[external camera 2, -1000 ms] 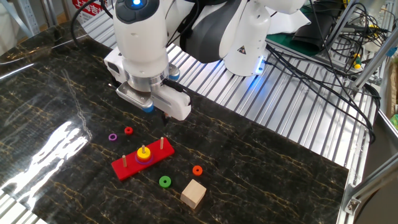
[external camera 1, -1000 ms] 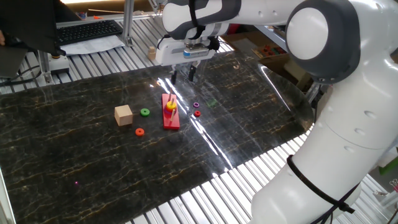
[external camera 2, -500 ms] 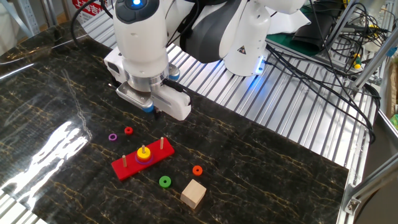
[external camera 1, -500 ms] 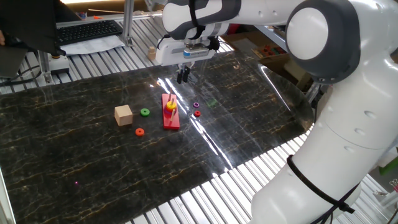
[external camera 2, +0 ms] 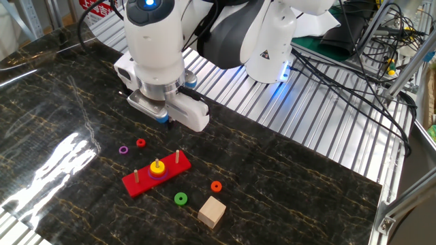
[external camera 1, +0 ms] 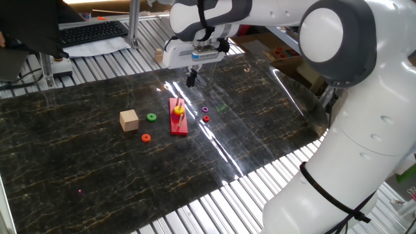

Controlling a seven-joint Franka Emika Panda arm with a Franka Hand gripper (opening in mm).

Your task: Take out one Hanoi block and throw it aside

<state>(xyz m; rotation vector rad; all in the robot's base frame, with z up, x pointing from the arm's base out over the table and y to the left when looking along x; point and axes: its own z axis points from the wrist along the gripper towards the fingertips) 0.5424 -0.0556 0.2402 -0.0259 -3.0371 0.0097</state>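
The end effector [external camera 1: 191, 81] hung with fingers pressed together, empty, above the surface [external camera 1: 97, 169]. The green Hanoi block [external camera 1: 151, 117] lay loose beside the tan wooden cube [external camera 1: 129, 120], off to one side of it, apparently already discarded from the red peg base [external camera 1: 177, 123].

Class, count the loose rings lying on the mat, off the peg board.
4: green ring by the wooden cube, orange ring nearby, purple ring and red ring beyond the peg board.
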